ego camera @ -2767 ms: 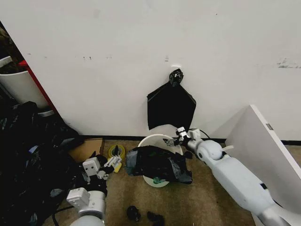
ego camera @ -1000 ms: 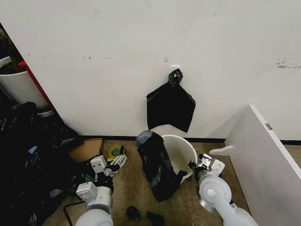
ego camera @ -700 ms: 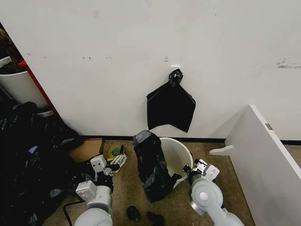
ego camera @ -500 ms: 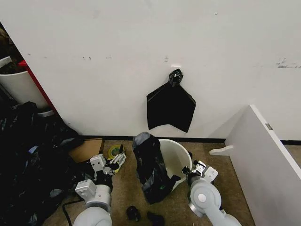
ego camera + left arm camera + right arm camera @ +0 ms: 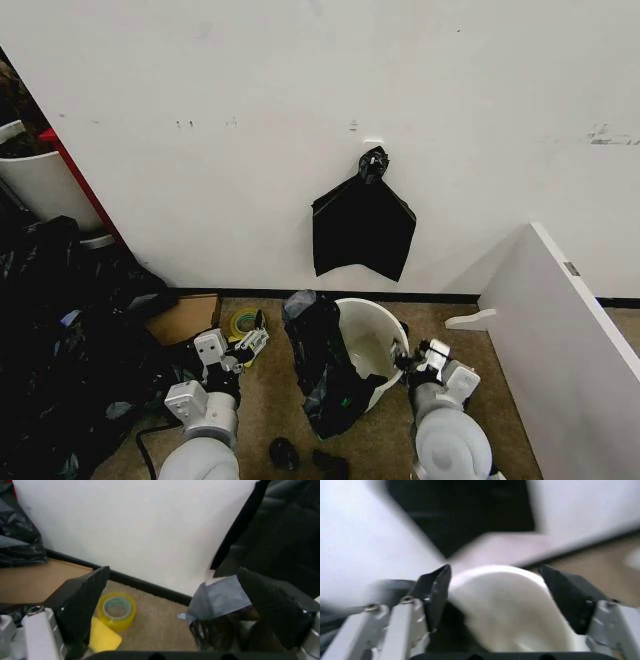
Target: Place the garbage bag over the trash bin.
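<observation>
Room: white wall, brown carpet floor, a flat black bag hanging on the wall above the bin.
Left gripper: low at the left of the bin, pointing toward the wall, fingers spread apart with nothing between them; a yellow tape roll lies just ahead.
Right gripper: close beside the bin's right wall, fingers wide apart, empty.
Trash bin: upright, mouth facing up.
Garbage bag: draped over the bin's left rim, long axis running down to the floor.
</observation>
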{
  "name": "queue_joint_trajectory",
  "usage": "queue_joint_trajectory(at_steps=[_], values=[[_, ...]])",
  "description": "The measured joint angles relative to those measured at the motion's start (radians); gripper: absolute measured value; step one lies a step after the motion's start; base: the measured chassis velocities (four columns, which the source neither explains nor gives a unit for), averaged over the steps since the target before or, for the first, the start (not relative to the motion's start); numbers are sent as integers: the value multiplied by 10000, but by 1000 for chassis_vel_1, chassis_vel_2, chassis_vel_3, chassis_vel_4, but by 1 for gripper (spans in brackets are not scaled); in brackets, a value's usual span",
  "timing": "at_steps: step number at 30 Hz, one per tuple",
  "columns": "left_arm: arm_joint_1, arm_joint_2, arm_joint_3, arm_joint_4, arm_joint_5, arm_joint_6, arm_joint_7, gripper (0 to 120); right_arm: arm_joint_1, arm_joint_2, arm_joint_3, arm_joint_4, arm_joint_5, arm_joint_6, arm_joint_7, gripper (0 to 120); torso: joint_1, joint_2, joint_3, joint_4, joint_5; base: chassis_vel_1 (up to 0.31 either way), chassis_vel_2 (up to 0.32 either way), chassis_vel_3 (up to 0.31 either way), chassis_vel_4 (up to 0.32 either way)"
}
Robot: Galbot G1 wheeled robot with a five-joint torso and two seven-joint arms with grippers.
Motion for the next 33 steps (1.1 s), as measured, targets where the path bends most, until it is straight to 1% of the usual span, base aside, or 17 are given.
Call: queue_joint_trajectory(at_steps=[3,6,7,11,16,18,19,21,22,24,26,27,28,29,31,32,33], values=[[-1,101,-24,106,-58,309,54,100,163,-311,-589,652,-209,-557,-957,86,0,0,0,0,-1,0,0,0,0],[3,190,-13,153,-390,853,91,100,653,-393,-1375,297,-1206,-1262,-1097,98,0,0,0,2,1,0,0,0,0],[3,190,-13,153,-390,853,91,100,653,-393,-1375,297,-1206,-1262,-1097,98,0,0,0,2,1,0,0,0,0],[7,186,-8,203,-884,1208,42,100,1020,-312,-2006,-517,-2352,-1740,-1270,99,1,0,0,1,3,0,0,0,0],[46,139,-39,262,-902,1215,3,100,1296,-186,-2274,-1021,-3064,-2116,-1079,98,1,0,0,2,1,0,0,0,0],[85,108,-40,251,-899,1215,-5,100,1372,-155,-2309,-1241,-3532,-2199,-940,94,1,0,0,2,1,0,0,0,0],[92,92,-36,235,-891,1214,-8,100,1382,-145,-2325,-1299,-3678,-2247,-873,90,1,0,0,1,2,0,0,0,0],[87,56,-15,224,-873,1209,-16,100,1358,-140,-2340,-1322,-3772,-2300,-809,82,1,0,0,1,1,0,0,0,0],[87,56,-15,224,-873,1209,-16,100,1358,-140,-2340,-1322,-3772,-2300,-809,82,1,0,0,1,1,0,0,0,0],[64,8,29,234,-855,1206,-24,100,1291,-141,-2324,-1319,-3749,-2303,-828,75,1,0,0,1,1,0,0,0,0],[57,-54,94,254,-842,1206,-29,100,1240,-146,-2274,-1267,-3438,-2280,-835,65,1,0,0,0,1,0,0,0,0],[60,-75,110,257,-836,1207,-29,100,1229,-150,-2257,-1241,-3292,-2278,-830,64,1,0,0,0,1,0,0,0,0],[76,-122,145,261,-799,1208,-30,100,1205,-167,-2209,-1170,-2919,-2278,-801,57,1,0,0,0,2,0,0,0,0],[76,-122,145,261,-799,1208,-30,100,1205,-167,-2209,-1170,-2919,-2278,-801,57,1,0,0,0,2,0,0,0,0],[99,-175,179,270,-721,1209,-29,100,1177,-200,-2133,-1093,-2502,-2278,-758,50,1,0,0,1,1,0,0,0,0],[106,-204,192,273,-679,1209,-29,100,1153,-239,-2071,-1035,-2233,-2278,-741,43,0,0,0,1,2,0,0,0,0],[106,-211,195,273,-671,1209,-28,100,1146,-248,-2056,-1022,-2181,-2278,-738,41,0,0,0,1,2,0,0,0,0]])
